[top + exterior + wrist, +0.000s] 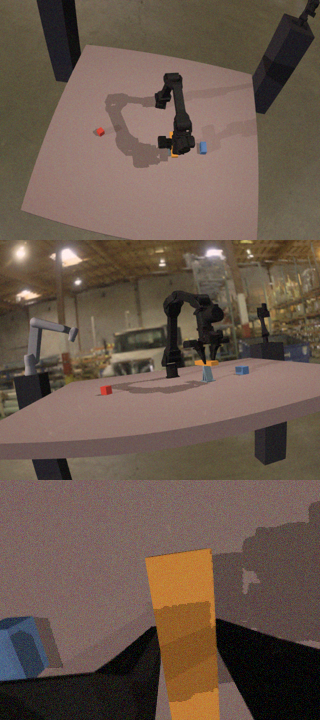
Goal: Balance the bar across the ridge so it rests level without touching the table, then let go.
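While straddling the bar [212, 363] [182, 585] above the ridge [169, 151] [208, 374] with the hand [180, 144] [209, 360] [184, 629] barely open, widen evenly, then rise straight up.

Black arm [179, 103] [172, 330] arched, jaws pointing down, parted

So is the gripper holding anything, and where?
Can't tell if it's held: the fingers flank the bar near its middle, but contact isn't clear.

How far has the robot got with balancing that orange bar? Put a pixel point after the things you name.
Looks done: the orange bar [174, 155] [199, 362] [182, 582] sits roughly level over the light-blue ridge [169, 151] [207, 373], off the table [139, 193] [129, 415] [75, 530].
In hand: the gripper's [178, 144] [209, 361] [188, 640] fingers flank the bar.
Left: clearing the fingers, leaving it balanced alone.
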